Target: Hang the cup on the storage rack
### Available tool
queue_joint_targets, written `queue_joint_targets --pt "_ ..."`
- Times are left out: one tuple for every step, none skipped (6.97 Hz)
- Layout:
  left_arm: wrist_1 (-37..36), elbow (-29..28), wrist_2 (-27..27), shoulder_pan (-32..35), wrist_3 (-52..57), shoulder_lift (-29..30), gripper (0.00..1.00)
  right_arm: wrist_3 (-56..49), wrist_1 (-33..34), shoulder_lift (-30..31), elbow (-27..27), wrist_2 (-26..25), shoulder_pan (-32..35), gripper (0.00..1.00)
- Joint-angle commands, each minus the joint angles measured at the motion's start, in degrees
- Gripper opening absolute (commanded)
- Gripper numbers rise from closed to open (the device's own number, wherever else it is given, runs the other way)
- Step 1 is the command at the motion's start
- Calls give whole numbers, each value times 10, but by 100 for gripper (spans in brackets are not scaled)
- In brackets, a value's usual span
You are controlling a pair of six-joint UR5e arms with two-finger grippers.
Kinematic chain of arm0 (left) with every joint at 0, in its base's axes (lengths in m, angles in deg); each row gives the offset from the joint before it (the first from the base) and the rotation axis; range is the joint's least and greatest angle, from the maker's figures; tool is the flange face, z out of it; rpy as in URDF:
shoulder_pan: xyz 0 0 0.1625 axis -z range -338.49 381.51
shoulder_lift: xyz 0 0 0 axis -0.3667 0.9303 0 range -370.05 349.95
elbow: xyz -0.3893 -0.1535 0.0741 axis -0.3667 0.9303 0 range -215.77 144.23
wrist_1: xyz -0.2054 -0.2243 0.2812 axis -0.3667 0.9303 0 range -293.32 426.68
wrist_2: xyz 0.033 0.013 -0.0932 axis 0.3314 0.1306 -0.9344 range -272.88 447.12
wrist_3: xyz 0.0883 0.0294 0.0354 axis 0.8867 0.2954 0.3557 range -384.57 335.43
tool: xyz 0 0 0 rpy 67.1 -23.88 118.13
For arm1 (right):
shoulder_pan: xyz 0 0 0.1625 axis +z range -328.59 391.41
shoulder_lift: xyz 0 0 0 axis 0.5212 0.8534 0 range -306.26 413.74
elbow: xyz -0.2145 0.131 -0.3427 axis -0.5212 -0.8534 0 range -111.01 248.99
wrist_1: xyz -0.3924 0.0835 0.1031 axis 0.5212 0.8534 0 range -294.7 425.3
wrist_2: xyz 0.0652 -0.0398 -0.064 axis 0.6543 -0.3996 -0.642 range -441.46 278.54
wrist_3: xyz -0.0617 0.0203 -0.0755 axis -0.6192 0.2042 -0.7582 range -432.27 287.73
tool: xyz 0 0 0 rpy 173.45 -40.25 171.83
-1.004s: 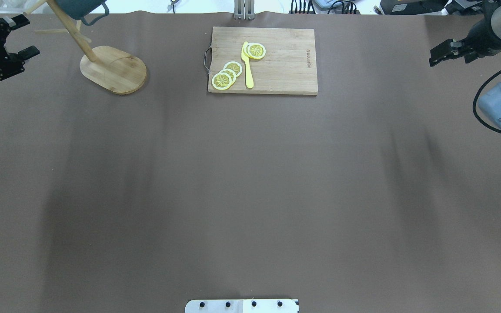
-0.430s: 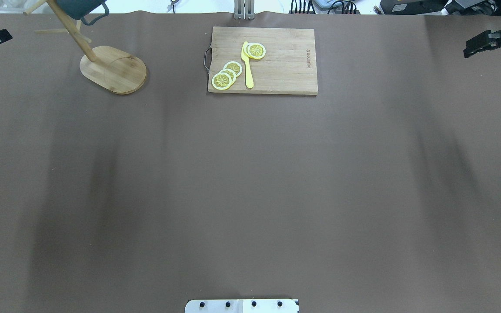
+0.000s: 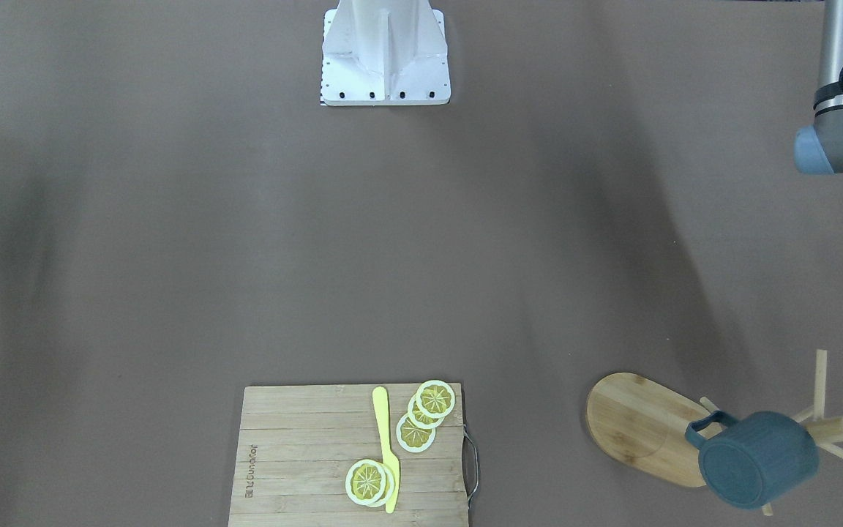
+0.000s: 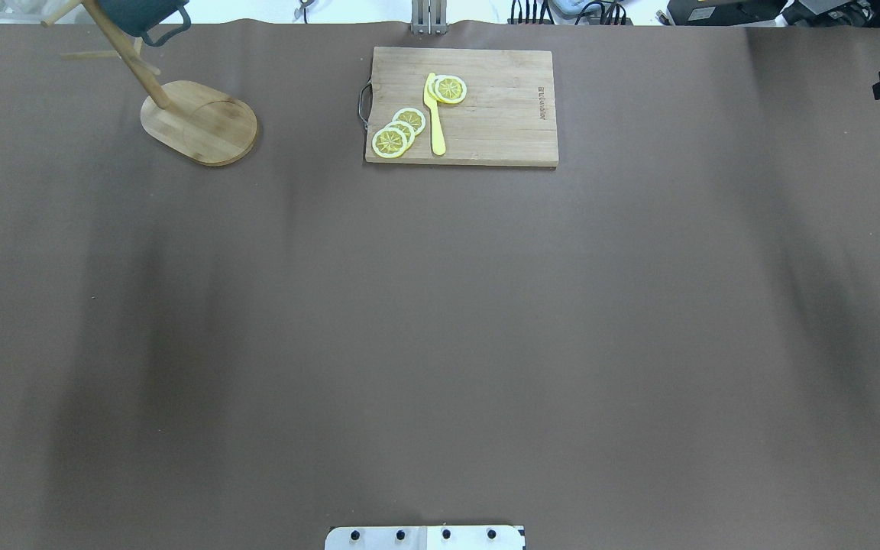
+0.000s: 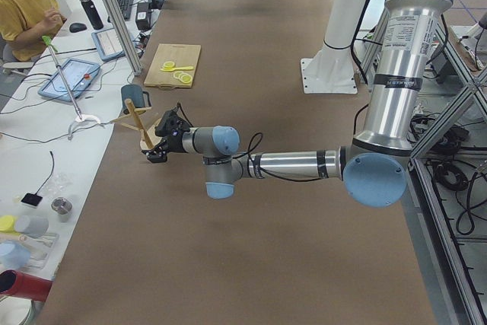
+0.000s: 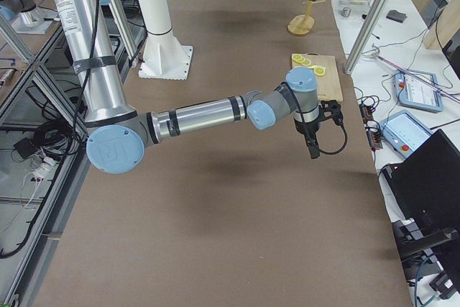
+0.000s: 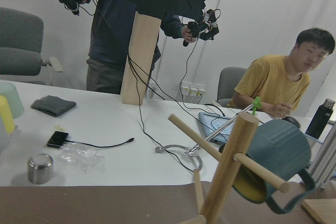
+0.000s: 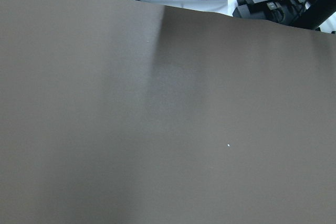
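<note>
Brown worktop (image 4: 440,305) bears a rack (image 4: 199,122), the cup (image 3: 758,457) apparently hung on a peg; a cluttered desk (image 5: 46,173) lies beyond. Left gripper (image 5: 157,147): wide open; right gripper (image 6: 313,150): cannot tell how jaws stand.

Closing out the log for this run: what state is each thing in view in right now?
cup: hung on a peg of the storage rack, off the table.
storage rack: upright, base flat on the table.
left claw: apart from the cup; open.
right claw: over bare table; open or shut unclear.
knife: lying flat on the cutting board.
lemon slices: lying on the cutting board, overlapping in two groups.
</note>
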Motion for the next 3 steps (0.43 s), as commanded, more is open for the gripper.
queue_joint_targets --pt "-152 14 -145 61 43 4 98 -35 0 28 -1 1 19 100" --pt "-231 20 -229 103 66 8 98 -40 1 34 -5 3 22 100" --pt "-302 33 -274 114 113 10 98 -41 2 38 -6 4 28 100"
